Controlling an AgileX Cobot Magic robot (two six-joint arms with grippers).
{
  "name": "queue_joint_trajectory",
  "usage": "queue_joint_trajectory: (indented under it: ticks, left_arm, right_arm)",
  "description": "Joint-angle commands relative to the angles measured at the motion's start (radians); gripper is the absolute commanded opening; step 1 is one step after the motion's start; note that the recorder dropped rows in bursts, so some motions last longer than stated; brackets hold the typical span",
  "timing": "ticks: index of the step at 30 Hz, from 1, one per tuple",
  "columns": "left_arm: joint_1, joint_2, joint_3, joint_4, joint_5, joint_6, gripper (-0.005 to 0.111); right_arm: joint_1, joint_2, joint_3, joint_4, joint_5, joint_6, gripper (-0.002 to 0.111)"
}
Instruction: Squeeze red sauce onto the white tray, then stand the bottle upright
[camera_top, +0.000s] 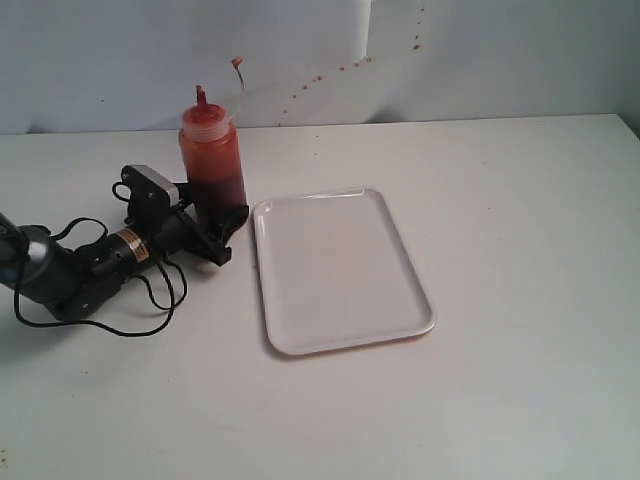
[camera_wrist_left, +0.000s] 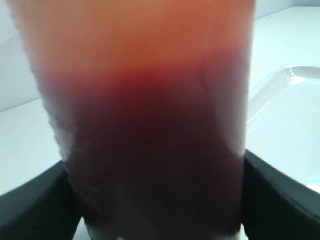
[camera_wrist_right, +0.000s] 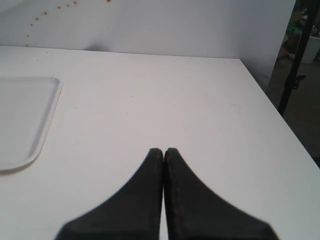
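Observation:
The bottle (camera_top: 212, 160) stands upright on the table just left of the white tray (camera_top: 340, 270), its lower part filled with red sauce (camera_top: 214, 180). My left gripper (camera_top: 216, 226) lies low at the bottle's base, with one black finger on each side of it. In the left wrist view the bottle (camera_wrist_left: 150, 125) fills the picture and both fingers (camera_wrist_left: 35, 205) press against its sides. The tray's surface (camera_wrist_left: 295, 115) shows plain white. My right gripper (camera_wrist_right: 164, 151) is shut over bare table, with the tray's corner (camera_wrist_right: 20, 115) off to one side; it is not in the exterior view.
Reddish specks dot the back wall (camera_top: 340, 68). The left arm's black cable (camera_top: 150, 300) loops on the table. In the right wrist view the table's edge (camera_wrist_right: 280, 120) drops off beside a black stand (camera_wrist_right: 292, 75).

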Motion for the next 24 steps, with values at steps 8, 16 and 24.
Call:
queue_joint_trajectory:
  ticks: [8, 16, 24]
  left_arm:
    - [0.002, -0.062, 0.037, -0.017, -0.014, 0.114, 0.0]
    - [0.002, -0.218, 0.158, -0.017, -0.014, 0.133, 0.001]
    - [0.002, -0.363, 0.283, -0.017, -0.017, 0.134, 0.0]
  right_arm:
    - [0.002, -0.003, 0.004, 0.004, -0.001, 0.002, 0.0]
    - [0.002, -0.003, 0.004, 0.004, -0.001, 0.002, 0.0]
    - [0.002, -0.003, 0.004, 0.004, -0.001, 0.002, 0.0]
